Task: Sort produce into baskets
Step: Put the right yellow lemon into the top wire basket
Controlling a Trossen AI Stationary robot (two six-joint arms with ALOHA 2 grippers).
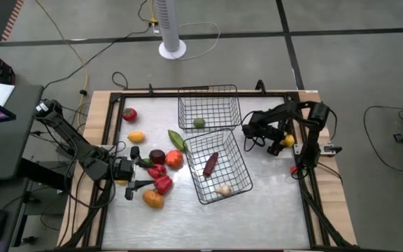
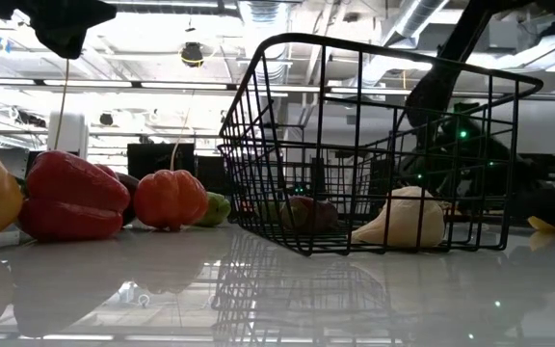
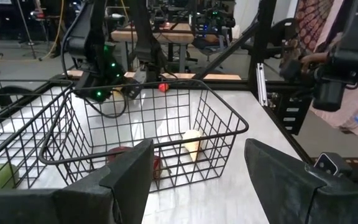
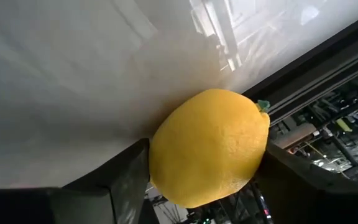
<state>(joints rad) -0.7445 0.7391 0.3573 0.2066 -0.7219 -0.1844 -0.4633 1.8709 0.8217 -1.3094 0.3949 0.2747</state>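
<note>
The right end effector (image 4: 204, 180) has its two dark fingers on either side of a lemon (image 4: 211, 146), narrowed almost to its flanks; whether the pads press it yet I cannot tell. The lemon sits on the surface (image 1: 271, 196) near the right edge, just beside the frame rail and well apart from both baskets. It looks plump, bright yellow and finely dimpled, with a small green stem nub at one end. I judge it light, stiff and somewhat slippery, so it is best taken across its widest middle, where the fingers now stand, and not near the tapering ends.

The nearer basket (image 1: 219, 168) already holds a dark maroon piece (image 1: 211, 164) and a whitish garlic-like piece (image 1: 223, 189); the farther basket (image 1: 208, 106) holds a green one (image 1: 199, 123).

The left end effector (image 1: 133, 171) waits at the left, its fingers standing partly apart and empty, beside a cluster of red and orange produce (image 1: 161, 171).
</note>
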